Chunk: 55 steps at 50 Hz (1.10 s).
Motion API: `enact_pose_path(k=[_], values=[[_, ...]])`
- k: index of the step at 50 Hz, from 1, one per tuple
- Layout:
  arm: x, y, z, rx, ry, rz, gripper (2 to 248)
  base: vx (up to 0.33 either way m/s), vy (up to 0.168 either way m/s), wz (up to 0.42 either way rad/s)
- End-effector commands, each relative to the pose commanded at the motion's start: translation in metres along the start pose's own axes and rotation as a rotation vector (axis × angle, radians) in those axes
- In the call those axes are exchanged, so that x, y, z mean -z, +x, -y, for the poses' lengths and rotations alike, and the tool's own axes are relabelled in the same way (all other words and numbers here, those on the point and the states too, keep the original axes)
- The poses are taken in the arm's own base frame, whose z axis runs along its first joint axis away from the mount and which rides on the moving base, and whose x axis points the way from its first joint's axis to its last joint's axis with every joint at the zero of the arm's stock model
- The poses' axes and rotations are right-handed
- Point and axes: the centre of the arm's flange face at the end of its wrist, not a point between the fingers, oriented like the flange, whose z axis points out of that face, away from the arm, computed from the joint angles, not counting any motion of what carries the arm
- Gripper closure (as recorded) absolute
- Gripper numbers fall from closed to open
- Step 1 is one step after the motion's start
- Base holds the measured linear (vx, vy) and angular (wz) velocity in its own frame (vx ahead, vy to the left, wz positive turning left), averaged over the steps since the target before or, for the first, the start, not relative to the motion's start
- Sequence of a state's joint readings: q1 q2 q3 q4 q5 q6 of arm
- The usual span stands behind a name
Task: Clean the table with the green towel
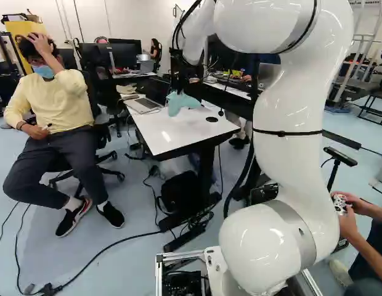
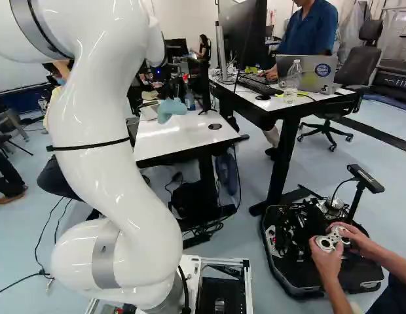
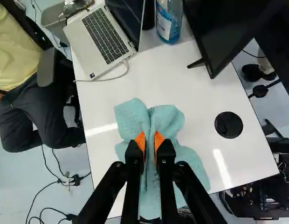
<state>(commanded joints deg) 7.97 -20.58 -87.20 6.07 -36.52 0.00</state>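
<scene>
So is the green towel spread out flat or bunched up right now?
Bunched up. The towel is pinched between the orange pads of the gripper, with its folds bulging out on both sides.

White table (image 1: 172,132), open laptop (image 1: 143,105), apparently a towel (image 1: 181,102)

There is one worktop (image 3: 200,95) and one green towel (image 3: 193,165). The worktop bears one open laptop (image 3: 106,35), one blue bottle (image 3: 168,23) and one black screen (image 3: 228,28), with one round black inset (image 3: 229,125) in its surface.
</scene>
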Motion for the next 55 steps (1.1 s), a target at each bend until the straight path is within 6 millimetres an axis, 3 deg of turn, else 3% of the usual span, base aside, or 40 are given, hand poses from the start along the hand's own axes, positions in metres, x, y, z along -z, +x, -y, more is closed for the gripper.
enact_pose_path(k=[24, 55], values=[[0.015, -0.015, -0.042, -0.059, -0.034, 0.005, 206, 0.000, 0.000, 0.000], [0.025, -0.021, -0.098, -0.140, -0.080, 0.000, 206, 0.000, 0.000, 0.000]])
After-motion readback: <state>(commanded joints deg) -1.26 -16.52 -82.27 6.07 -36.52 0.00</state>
